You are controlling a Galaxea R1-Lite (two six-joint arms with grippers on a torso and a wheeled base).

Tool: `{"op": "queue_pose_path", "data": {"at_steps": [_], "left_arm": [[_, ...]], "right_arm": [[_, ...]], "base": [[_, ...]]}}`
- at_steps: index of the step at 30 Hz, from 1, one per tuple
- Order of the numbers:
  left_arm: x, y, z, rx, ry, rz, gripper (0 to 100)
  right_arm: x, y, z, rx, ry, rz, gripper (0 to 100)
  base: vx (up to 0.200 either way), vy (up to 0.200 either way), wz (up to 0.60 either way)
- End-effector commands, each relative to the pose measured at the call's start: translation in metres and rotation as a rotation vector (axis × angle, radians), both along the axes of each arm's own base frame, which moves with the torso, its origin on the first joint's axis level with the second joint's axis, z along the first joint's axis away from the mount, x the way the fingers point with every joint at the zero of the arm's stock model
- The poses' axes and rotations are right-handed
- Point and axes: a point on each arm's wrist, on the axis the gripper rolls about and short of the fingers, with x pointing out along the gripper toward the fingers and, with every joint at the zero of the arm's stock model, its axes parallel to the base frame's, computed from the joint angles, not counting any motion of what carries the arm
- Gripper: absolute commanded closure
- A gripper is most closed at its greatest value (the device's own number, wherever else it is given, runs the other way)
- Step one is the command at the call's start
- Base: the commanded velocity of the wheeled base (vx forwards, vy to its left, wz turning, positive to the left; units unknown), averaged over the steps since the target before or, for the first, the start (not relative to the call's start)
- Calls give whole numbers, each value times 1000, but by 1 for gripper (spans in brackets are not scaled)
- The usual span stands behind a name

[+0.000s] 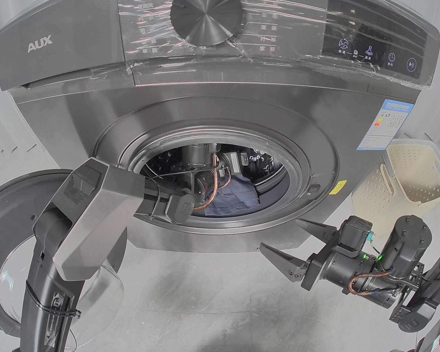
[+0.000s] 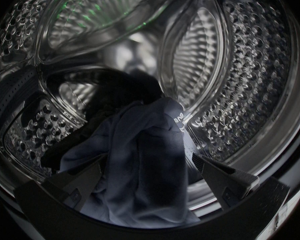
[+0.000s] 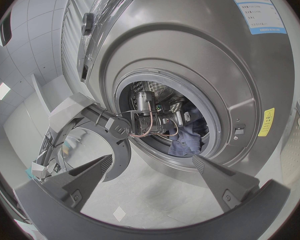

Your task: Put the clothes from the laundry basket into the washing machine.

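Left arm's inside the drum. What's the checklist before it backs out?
1. left gripper open: ok, its fingers are spread either side of the blue garment.
2. garment inside the drum: ok.
3. garment clear of the rim of the opening: cannot tell; it lies close to the front lip.
4. door open: ok, it is swung out to the robot's left.
5. right gripper open, holding nothing, outside the washer: ok.
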Motion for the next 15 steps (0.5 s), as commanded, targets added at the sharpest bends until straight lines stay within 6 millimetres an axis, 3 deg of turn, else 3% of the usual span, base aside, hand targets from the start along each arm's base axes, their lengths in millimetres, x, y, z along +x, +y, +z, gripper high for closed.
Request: {"op": "queue_pose_path", "data": {"at_steps": [1, 5, 10, 11, 15], "left_arm": [[-16, -11, -3, 14, 19, -48, 0], [-16, -13, -6, 23, 32, -70, 0], [1, -2, -38, 119, 55, -40, 0], [1, -2, -38, 119, 55, -40, 100], [12, 10, -44, 131, 71, -11, 100]], "right_arm": [[0, 0, 0, 1, -1, 1, 0], [0, 0, 0, 1, -1, 3, 0], [0, 0, 1, 2, -2, 3, 0], [0, 0, 1, 2, -2, 3, 0], [0, 0, 2, 4, -6, 3, 0]], "base": [[0, 0, 0], [0, 0, 0], [0, 0, 0], [0, 0, 0], [0, 0, 0]]}}
